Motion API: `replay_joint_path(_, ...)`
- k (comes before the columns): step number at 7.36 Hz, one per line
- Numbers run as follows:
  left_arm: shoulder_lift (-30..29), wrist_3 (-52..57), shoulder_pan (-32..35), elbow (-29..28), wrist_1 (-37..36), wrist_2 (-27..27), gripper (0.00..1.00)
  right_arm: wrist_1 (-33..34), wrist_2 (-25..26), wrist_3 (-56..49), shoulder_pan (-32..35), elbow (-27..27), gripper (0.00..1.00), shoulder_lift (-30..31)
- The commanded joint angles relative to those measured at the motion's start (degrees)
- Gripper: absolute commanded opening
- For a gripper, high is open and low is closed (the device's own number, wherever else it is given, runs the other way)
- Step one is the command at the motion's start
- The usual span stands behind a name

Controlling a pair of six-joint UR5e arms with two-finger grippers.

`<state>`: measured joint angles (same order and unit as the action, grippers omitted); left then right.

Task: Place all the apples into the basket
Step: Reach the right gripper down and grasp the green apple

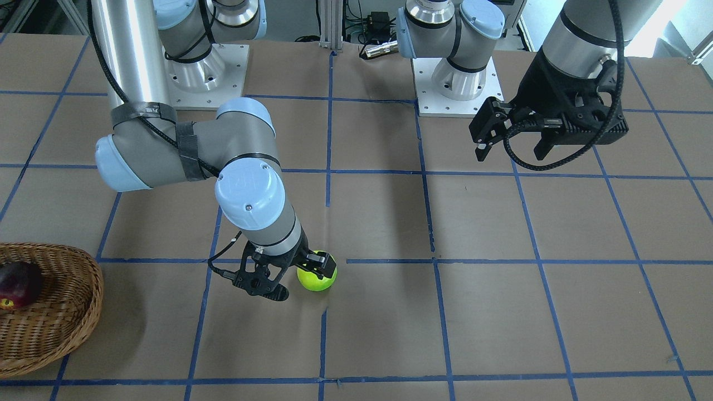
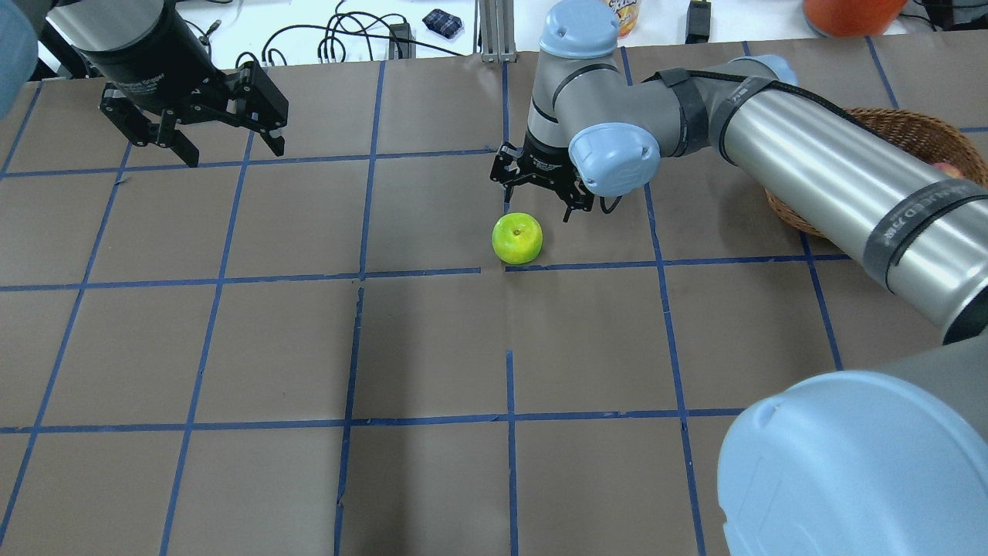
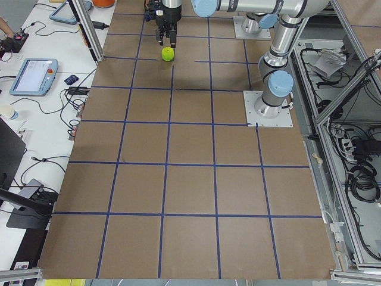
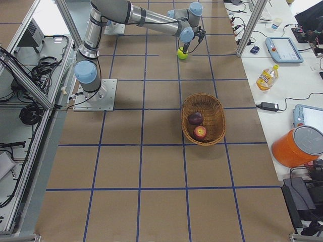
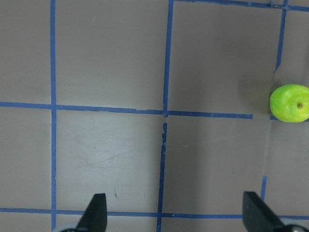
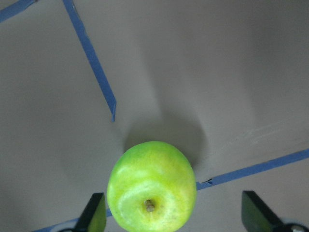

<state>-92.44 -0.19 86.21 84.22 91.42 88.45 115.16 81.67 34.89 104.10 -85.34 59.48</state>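
Note:
The lime green apple (image 1: 316,278) rests on the brown table; it also shows in the overhead view (image 2: 517,238). My right gripper (image 1: 301,279) is open, low over the apple. In the right wrist view the apple (image 6: 152,188) sits between the fingertips (image 6: 95,212), nearer the left one, not gripped. The wicker basket (image 4: 217,118) holds the dark maroon apple (image 4: 195,118) and the red apple (image 4: 200,132). In the front view the basket (image 1: 67,312) shows only the maroon apple (image 1: 19,284). My left gripper (image 2: 229,147) is open and empty, high and far from the apples.
The table is brown paper with a blue tape grid (image 2: 509,347). My right arm's forearm (image 2: 834,177) crosses over part of the basket (image 2: 911,131) in the overhead view. Both arm bases (image 1: 457,83) stand at the table's robot side.

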Motion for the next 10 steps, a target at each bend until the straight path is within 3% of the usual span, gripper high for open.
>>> replay_joint_path(1,0.5,0.0,-0.1,0.3,0.0,0.5,1.00,1.4,-1.5,0.2,0.4,0.0,1.00,-1.8)
replay_joint_path(7,0.4,-0.3,0.0,0.4,-0.4,0.3,1.00,4.7,-1.3,0.3,2.7,-0.7,1.00,-6.4)
replay_joint_path(8,0.2,-0.3,0.0,0.1,-0.4,0.4,1.00,4.7,-1.3,0.2,2.7,-0.7,0.94,-6.5)
replay_joint_path(9,0.1,-0.3,0.0,-0.4,-0.4,0.1,1.00,4.0,-1.3,-0.3,2.7,-0.1,0.20,-6.4)
replay_joint_path(10,-0.1,-0.6,0.0,-0.4,-0.4,-0.3,1.00,3.8,-1.0,-0.4,2.6,0.0,0.00,-6.0)
